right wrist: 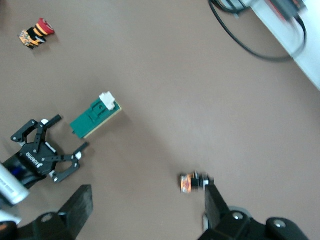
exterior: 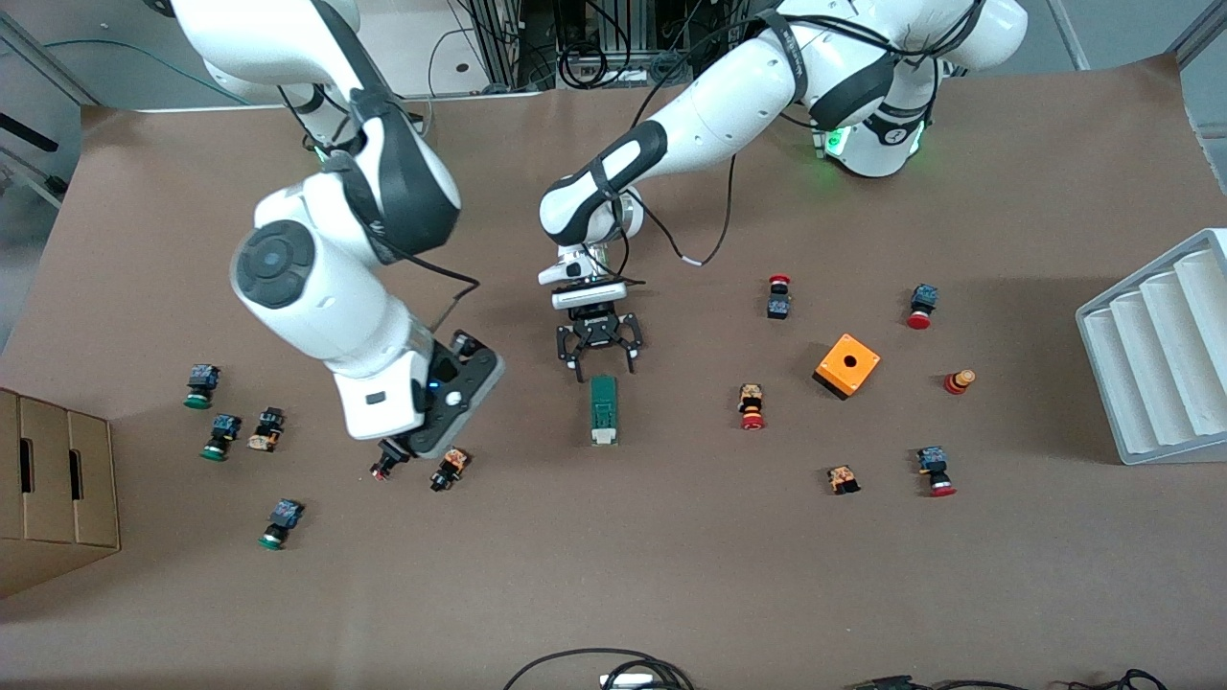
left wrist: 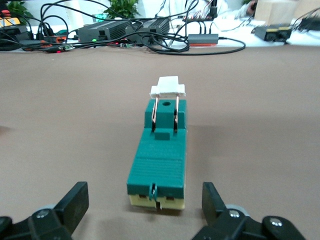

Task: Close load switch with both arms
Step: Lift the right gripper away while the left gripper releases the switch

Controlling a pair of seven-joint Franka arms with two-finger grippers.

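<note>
Front view: narrow green rigid-plastic load switch (exterior: pixel 603 408) with a white sliding tab at its camera-side end, lying flat on the brown surface (exterior: pixel 671 575); left tool (exterior: pixel 599 358) spread open just at its arm-side end, not touching; right tool (exterior: pixel 419 452) hangs over small push-buttons toward the right arm's end from the switch. Left wrist view: load switch (left wrist: pixel 160 160) between open fingers (left wrist: pixel 216 202); probably light, stiff, liable to slide, so pinch the long flanks. Right wrist view: right tool (right wrist: pixel 145 212) open, empty, well apart from the switch (right wrist: pixel 95 116).
</note>
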